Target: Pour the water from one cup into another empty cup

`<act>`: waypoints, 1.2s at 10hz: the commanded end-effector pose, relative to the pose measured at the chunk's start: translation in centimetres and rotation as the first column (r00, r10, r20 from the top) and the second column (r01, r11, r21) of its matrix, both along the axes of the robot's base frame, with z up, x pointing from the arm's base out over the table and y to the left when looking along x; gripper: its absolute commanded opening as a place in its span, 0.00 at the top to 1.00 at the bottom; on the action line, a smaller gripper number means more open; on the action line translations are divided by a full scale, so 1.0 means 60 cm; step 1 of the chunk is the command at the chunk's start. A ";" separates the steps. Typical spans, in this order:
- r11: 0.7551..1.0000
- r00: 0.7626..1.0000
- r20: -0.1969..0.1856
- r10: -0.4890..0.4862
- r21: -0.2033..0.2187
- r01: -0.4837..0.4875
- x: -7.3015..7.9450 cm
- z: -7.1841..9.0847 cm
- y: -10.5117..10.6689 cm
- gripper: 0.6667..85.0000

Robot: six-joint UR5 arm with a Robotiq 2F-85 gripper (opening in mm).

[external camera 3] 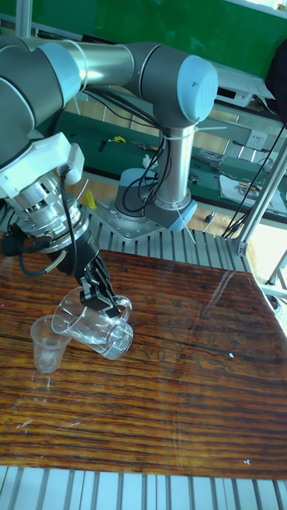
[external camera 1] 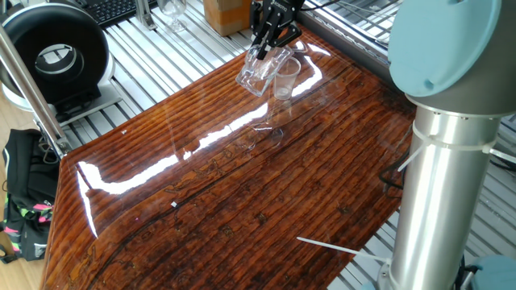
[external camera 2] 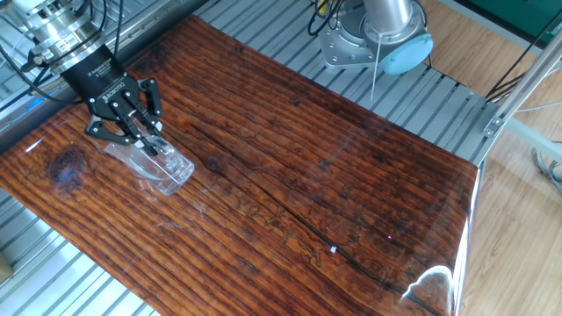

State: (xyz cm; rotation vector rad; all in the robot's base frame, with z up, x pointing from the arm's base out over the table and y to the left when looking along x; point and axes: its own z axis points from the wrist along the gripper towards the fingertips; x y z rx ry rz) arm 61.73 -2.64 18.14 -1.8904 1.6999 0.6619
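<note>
My gripper is shut on the handle of the wide clear glass mug, which hangs tilted steeply, its mouth toward the small tapered cup. That cup stands upright on the wooden table, right under the mug's lip. In one fixed view the gripper holds the mug at the table's far corner, next to the cup. The other fixed view shows the gripper and the tilted mug; the small cup is hard to pick out there. I cannot make out the water through the glass.
The arm's base column stands at the table's near right edge. A cardboard box and a clear item sit behind the table's far corner. A black round device stands off the table at the left.
</note>
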 end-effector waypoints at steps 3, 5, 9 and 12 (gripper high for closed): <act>1.000 1.000 0.004 -0.003 0.029 0.002 0.006 0.006 0.003 0.99; 0.999 1.000 0.005 -0.004 0.038 0.003 0.006 0.008 0.006 0.99; 0.998 1.000 -0.001 -0.011 0.055 0.011 0.007 0.013 0.010 0.99; 0.998 1.000 -0.004 -0.010 0.063 0.010 0.005 0.014 0.010 0.99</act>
